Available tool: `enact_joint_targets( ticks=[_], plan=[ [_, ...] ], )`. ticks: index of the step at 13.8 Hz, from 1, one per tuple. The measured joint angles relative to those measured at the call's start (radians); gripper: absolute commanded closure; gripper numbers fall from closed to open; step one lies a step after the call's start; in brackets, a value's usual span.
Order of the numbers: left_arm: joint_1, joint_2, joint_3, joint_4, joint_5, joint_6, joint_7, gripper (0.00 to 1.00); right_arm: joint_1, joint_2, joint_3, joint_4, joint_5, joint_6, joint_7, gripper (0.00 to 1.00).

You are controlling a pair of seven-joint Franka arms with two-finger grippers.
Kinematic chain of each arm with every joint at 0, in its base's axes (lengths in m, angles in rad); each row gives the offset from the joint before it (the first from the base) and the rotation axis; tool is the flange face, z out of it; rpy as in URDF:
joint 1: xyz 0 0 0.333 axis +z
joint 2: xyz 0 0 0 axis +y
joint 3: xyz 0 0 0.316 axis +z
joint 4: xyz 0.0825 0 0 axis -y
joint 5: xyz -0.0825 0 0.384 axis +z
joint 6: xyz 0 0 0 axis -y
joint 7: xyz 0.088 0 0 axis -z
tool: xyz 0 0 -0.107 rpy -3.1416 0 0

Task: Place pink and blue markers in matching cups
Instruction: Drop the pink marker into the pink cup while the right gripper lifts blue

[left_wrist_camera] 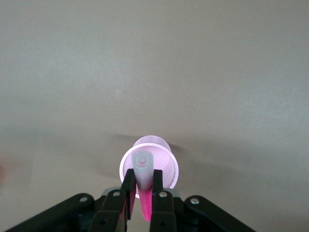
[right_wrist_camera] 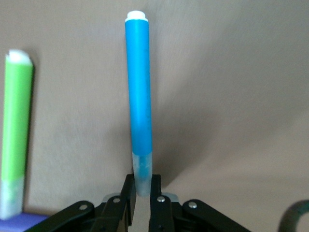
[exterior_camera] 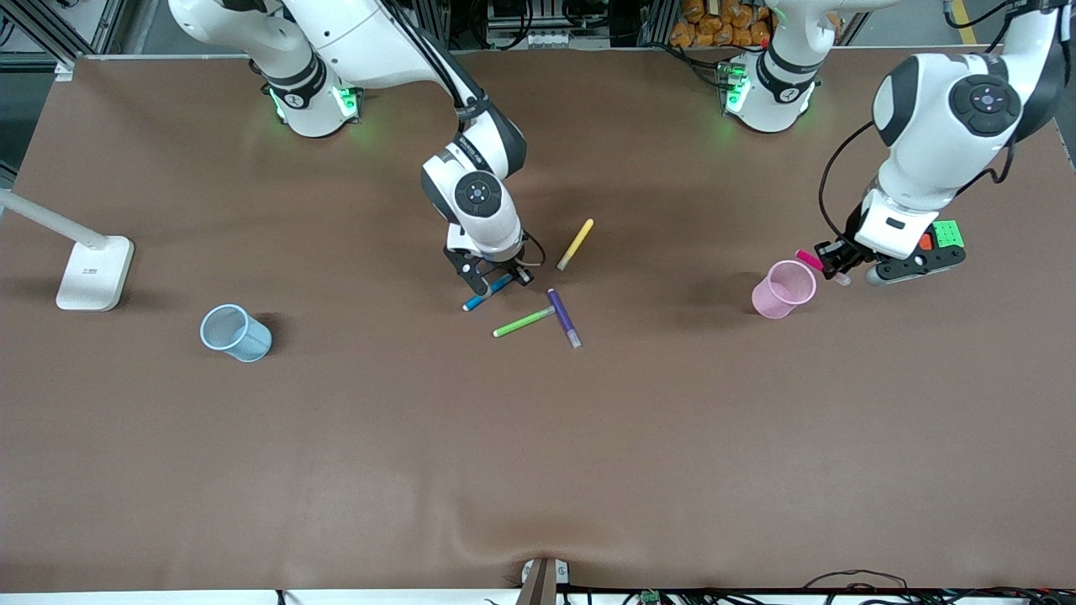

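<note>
My left gripper (exterior_camera: 832, 265) is shut on the hot-pink marker (exterior_camera: 809, 259) and holds it in the air just beside the pale pink cup (exterior_camera: 783, 289), toward the left arm's end of the table. In the left wrist view the marker's pale cap (left_wrist_camera: 142, 166) points up toward the camera between my fingers (left_wrist_camera: 128, 186). My right gripper (exterior_camera: 498, 281) is shut on the greyish cap end of the blue marker (exterior_camera: 481, 297), low at the table's middle; the marker (right_wrist_camera: 139, 96) sticks out from the gripper (right_wrist_camera: 141, 186). The pale blue cup (exterior_camera: 235, 333) stands toward the right arm's end.
A green marker (exterior_camera: 523, 322) and a dark purple marker (exterior_camera: 564, 318) lie beside the blue one, slightly nearer the front camera. A yellow marker (exterior_camera: 576, 244) lies beside my right gripper. A white lamp base (exterior_camera: 94, 270) stands at the right arm's end.
</note>
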Motion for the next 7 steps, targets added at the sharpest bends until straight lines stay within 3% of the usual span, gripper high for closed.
enact_joint_targets(
  ticks=[7],
  plan=[
    [0.036, 0.0, -0.002, -0.066, 0.0, 0.088, 0.0, 1.0, -0.156, -0.093, -0.01, 0.146, -0.002, -0.468, -0.124, 1.0]
  ],
)
